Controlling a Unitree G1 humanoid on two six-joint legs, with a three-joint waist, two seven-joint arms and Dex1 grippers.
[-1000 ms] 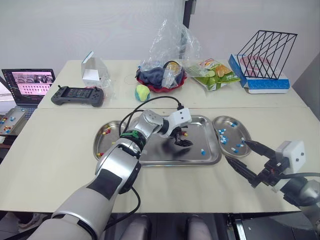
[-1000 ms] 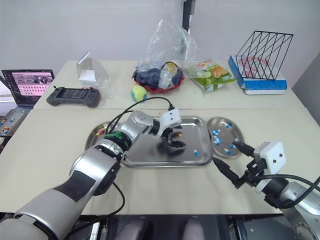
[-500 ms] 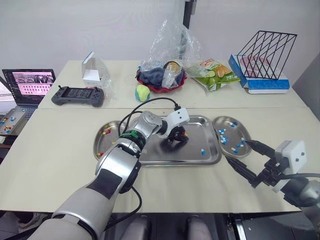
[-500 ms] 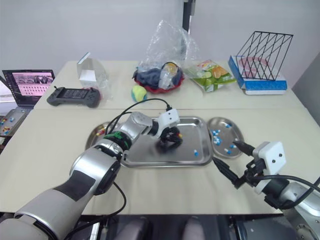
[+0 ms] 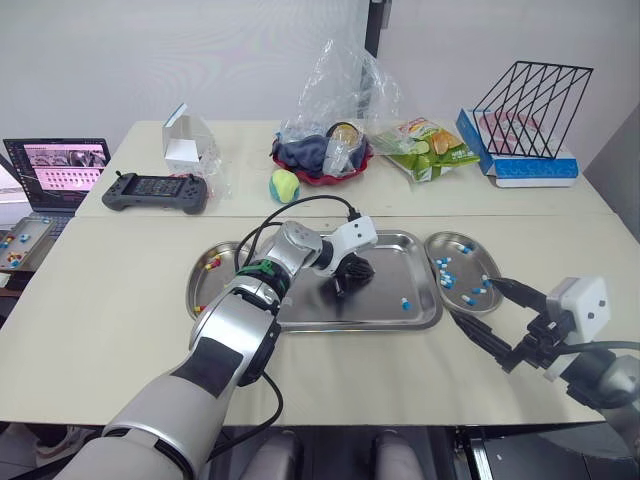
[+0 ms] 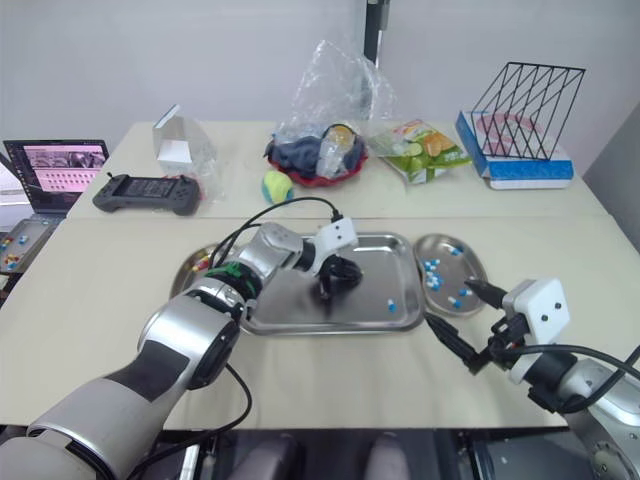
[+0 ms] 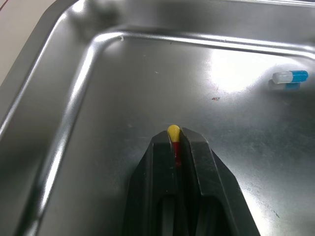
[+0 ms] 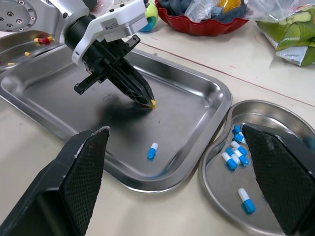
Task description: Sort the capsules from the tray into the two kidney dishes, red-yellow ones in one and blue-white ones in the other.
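Observation:
My left gripper point(image 5: 344, 288) is over the middle of the steel tray point(image 5: 330, 324), shut on a red-yellow capsule point(image 7: 173, 133) whose yellow end pokes out past the fingertips. One blue-white capsule point(image 5: 406, 302) lies loose in the tray to the right of it. The right kidney dish point(image 5: 433, 262) holds several blue-white capsules point(image 5: 448, 281). In the left kidney dish point(image 5: 198, 283) lie red-yellow capsules point(image 5: 213, 264). My right gripper point(image 5: 485, 310) hovers open just in front of the right dish, with nothing between its fingers.
At the back stand a game controller point(image 5: 156, 190), a laptop point(image 5: 58, 168), a clear box point(image 5: 187, 140), a green ball point(image 5: 285, 184), a red bowl under a plastic bag point(image 5: 325, 150), a snack bag point(image 5: 430, 146) and a wire rack point(image 5: 530, 98).
The left gripper's fingers, open over the tray a second ago, have closed on the red-yellow capsule. The right arm has barely moved.

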